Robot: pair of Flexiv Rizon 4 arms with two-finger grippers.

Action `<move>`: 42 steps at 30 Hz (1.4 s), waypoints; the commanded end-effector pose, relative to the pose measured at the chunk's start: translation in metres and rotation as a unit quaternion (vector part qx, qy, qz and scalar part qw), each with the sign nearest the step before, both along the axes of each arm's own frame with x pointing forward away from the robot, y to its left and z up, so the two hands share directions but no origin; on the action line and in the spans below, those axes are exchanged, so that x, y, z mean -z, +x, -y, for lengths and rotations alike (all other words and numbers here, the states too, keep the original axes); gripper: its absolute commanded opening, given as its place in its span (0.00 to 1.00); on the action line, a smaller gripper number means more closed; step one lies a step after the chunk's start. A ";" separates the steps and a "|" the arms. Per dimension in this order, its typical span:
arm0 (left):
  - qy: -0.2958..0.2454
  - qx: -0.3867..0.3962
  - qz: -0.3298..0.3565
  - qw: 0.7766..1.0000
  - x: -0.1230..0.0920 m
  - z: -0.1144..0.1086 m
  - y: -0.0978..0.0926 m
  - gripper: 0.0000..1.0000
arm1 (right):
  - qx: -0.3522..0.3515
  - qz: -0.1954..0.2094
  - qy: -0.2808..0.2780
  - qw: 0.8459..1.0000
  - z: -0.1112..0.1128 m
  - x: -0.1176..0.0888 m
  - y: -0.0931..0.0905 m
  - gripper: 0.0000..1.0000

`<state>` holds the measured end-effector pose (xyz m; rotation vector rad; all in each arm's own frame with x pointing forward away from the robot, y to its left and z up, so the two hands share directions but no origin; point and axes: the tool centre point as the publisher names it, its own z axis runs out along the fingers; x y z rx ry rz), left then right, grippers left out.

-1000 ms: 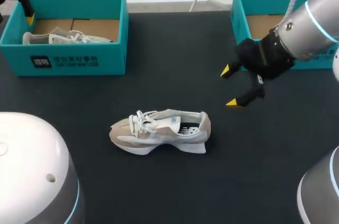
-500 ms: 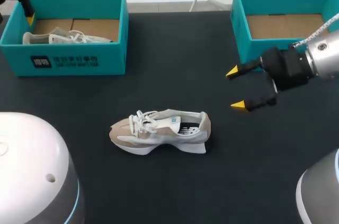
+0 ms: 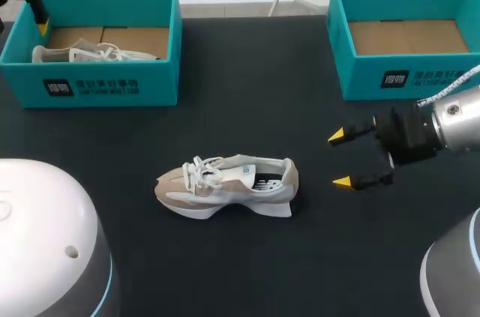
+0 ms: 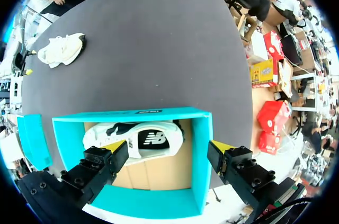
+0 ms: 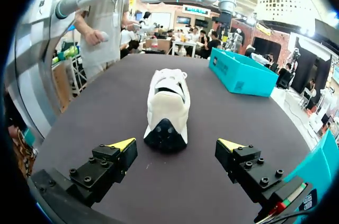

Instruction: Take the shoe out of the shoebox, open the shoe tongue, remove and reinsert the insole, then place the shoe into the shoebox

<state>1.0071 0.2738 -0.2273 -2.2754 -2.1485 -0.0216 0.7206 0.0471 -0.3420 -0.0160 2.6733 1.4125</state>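
Right jaws spread wide, drawn off shoebox (image 3: 360, 83) — now beside shoe (image 3: 226, 186)

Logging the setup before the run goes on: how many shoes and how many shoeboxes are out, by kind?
Shoes: 2, the loose shoe on the table and the boxed shoe
Shoeboxes: 2, the left shoebox holding the boxed shoe, and the right shoebox with no shoe in it
Total: 4
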 end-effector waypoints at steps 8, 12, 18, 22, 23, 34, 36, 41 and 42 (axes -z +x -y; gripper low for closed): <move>0.000 0.001 0.001 1.000 0.000 0.000 0.000 1.00 | 0.021 -0.001 0.018 1.000 -0.034 0.035 -0.018 1.00; 0.000 0.001 0.001 1.000 0.000 0.000 0.000 1.00 | 0.026 -0.010 0.029 0.999 -0.051 0.039 -0.020 1.00; 0.000 0.001 0.001 1.000 0.000 0.000 0.000 1.00 | 0.032 -0.013 0.033 0.999 -0.066 0.044 -0.013 1.00; 0.000 0.001 0.001 1.000 0.000 0.000 0.000 1.00 | 0.032 -0.013 0.029 0.999 -0.075 0.045 -0.010 1.00; 0.000 0.001 0.001 1.000 0.000 0.000 0.000 1.00 | 0.032 -0.017 0.028 0.999 -0.077 0.046 -0.009 1.00; 0.000 0.001 0.001 1.000 0.000 0.000 0.000 1.00 | 0.016 -0.036 0.027 0.999 -0.103 0.057 -0.012 1.00; 0.000 0.001 0.001 1.000 0.000 0.000 0.000 1.00 | 0.013 -0.039 0.027 0.999 -0.107 0.058 -0.014 1.00; 0.000 0.001 0.001 1.000 0.000 0.000 0.000 1.00 | 0.009 -0.047 0.030 0.998 -0.114 0.062 -0.015 1.00; 0.000 0.001 0.001 1.000 0.000 0.000 0.000 1.00 | 0.008 -0.048 0.030 0.998 -0.115 0.063 -0.015 1.00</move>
